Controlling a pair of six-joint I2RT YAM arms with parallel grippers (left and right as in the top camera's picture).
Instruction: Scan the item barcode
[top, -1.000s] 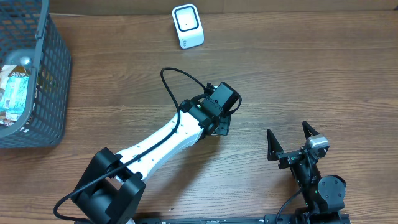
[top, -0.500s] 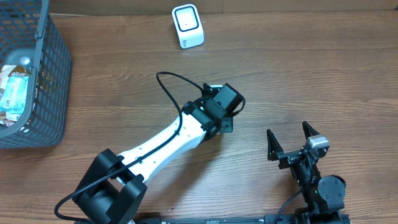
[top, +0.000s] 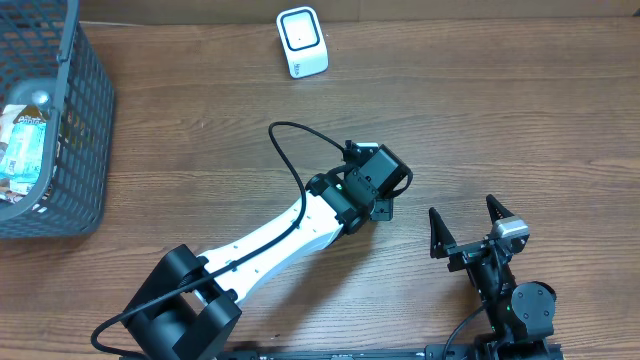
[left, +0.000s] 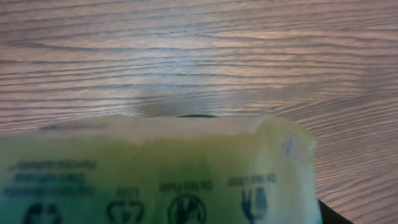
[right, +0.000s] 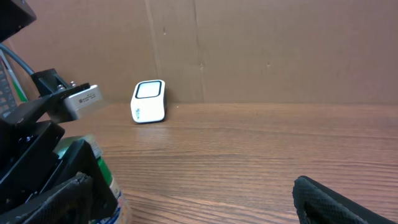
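The item, a soft green-and-white packet (left: 155, 168) with printed symbols, fills the lower half of the left wrist view, just above the wood. My left gripper (top: 378, 200) is shut on it near the table's middle, and from overhead the wrist hides nearly all of the packet. One edge of the item (right: 109, 182) shows at the lower left of the right wrist view. The white barcode scanner (top: 302, 42) stands at the far edge, well away from the packet. My right gripper (top: 468, 228) rests near the front right, open and holding nothing.
A dark mesh basket (top: 70, 130) with several packaged goods stands at the far left. A cardboard wall (right: 261, 50) rises behind the scanner (right: 149, 101). The left arm's black cable (top: 290, 150) loops above the wood.
My left arm has swung to the right and a little toward the front with the packet in its jaws. The right arm has not moved.
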